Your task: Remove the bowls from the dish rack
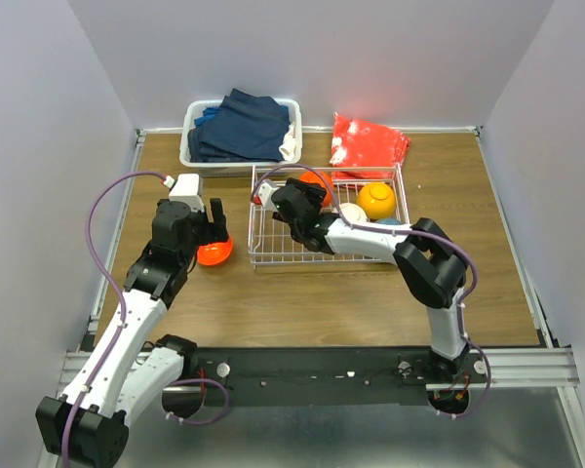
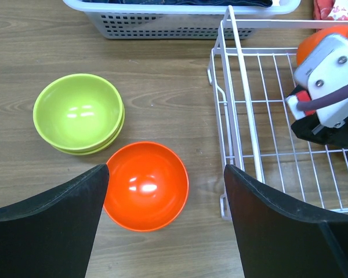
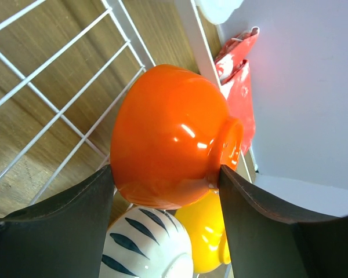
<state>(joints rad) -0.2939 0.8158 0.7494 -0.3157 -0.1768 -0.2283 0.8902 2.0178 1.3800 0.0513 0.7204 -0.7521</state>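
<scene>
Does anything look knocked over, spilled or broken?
Nothing spilled or broken. One red-orange bowl in the dish rack is tipped on its side between the fingers of the right end effector, normal there. On the table, the stacked lime green bowls and another red-orange bowl sit upright.

The top camera looks steeply down over the whole bench (image 1: 302,302) from its near edge, while both wrist cameras sit close, sharing the wire rack (image 1: 273,242).

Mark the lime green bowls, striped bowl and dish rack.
lime green bowls (image 2: 78,110): left wrist view, top bowl's inside.
striped bowl (image 3: 145,246): right wrist view, outer side.
dish rack (image 2: 244,92): left wrist view, left rail.
</scene>
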